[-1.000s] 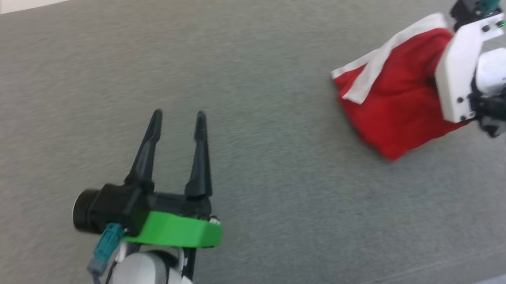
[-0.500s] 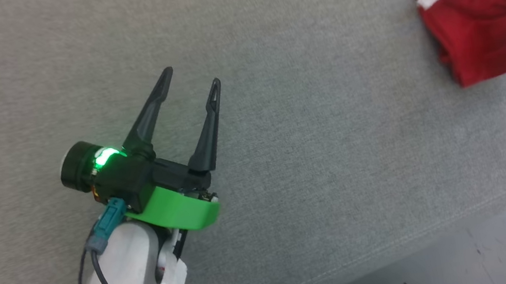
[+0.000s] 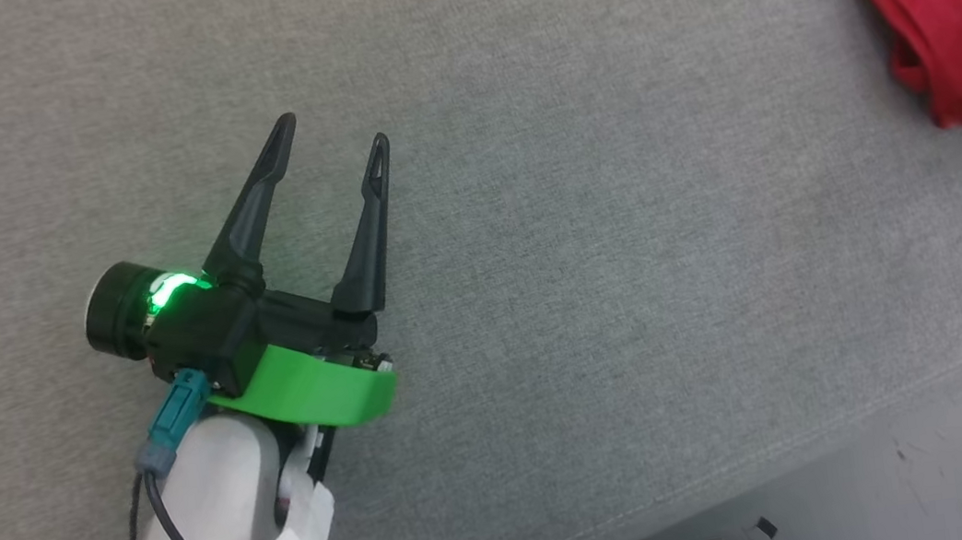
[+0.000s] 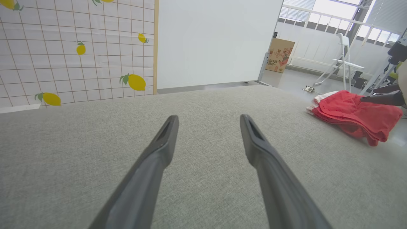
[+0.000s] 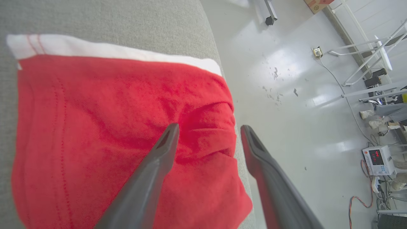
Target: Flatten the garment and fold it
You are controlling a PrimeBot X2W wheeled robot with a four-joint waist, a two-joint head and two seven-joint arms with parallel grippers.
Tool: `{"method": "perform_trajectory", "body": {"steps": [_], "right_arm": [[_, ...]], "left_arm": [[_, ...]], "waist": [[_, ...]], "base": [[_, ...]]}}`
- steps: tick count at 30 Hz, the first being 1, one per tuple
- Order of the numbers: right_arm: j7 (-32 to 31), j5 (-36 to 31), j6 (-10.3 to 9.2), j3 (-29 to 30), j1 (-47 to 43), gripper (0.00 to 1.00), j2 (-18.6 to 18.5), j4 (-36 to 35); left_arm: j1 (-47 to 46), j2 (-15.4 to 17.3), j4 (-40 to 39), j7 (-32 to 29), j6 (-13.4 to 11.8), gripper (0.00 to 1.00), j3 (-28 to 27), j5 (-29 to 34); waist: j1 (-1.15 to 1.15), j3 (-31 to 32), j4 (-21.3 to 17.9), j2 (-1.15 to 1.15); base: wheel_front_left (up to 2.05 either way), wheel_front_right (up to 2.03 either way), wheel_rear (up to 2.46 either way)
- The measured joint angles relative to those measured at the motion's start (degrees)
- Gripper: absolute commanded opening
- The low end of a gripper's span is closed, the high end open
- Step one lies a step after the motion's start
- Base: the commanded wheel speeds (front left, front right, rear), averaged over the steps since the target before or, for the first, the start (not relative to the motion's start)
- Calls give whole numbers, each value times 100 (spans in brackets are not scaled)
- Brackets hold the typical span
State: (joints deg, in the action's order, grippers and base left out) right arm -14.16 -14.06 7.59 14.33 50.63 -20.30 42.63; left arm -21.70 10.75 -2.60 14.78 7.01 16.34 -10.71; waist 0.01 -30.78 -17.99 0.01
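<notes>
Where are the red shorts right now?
The shorts lie at the head view's upper right, by the edge of the grey surface, far from the left end effector; the open right end effector hovers just above them.

Bright, even daylight fills the scene and shadows are faint. The windows in the left wrist view are blown out white, and the glossy floor in the right wrist view carries pale glare. The head view is slightly soft, with the garment smeared at its edge. Both wrist views bend lines toward their edges.
</notes>
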Motion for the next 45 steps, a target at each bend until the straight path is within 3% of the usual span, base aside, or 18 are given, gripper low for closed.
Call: {"method": "perform_trajectory", "body": {"steps": [4, 11, 18, 28, 35, 45], "right_arm": [[764, 103, 0, 77, -44, 100, -60, -64], [1973, 1143, 0, -164, -847, 100, 164, -519], [2493, 2146, 0, -781, -2035, 100, 511, -1640], [2789, 1880, 0, -670, -3661, 100, 1252, -3512], [2844, 1550, 0, -648, -4549, 100, 1616, -3965], [2883, 1600, 0, -668, -5335, 100, 1727, -4299]], "left_arm": [[69, -221, 27, 1, -1, 100, -80, -149], [498, -542, 226, 1, -2, 100, -431, -290], [939, -680, 604, 0, -49, 100, -780, -290], [1228, -753, 978, 1, -136, 100, -849, -242], [1478, -760, 1012, 1, -211, 100, -715, -260], [1791, -765, 982, 0, -339, 100, -623, -294]], "waist": [[-1, 226, 114, 0], [-1, 833, 395, 0], [-1, 1498, 725, 0], [-2, 2204, 1332, 0], [-2, 2581, 1678, 0], [-2, 2997, 1940, 0]], "base": [[0, 0, 0], [0, 0, 0], [0, 0, 0], [0, 0, 0], [0, 0, 0], [0, 0, 0]]}}
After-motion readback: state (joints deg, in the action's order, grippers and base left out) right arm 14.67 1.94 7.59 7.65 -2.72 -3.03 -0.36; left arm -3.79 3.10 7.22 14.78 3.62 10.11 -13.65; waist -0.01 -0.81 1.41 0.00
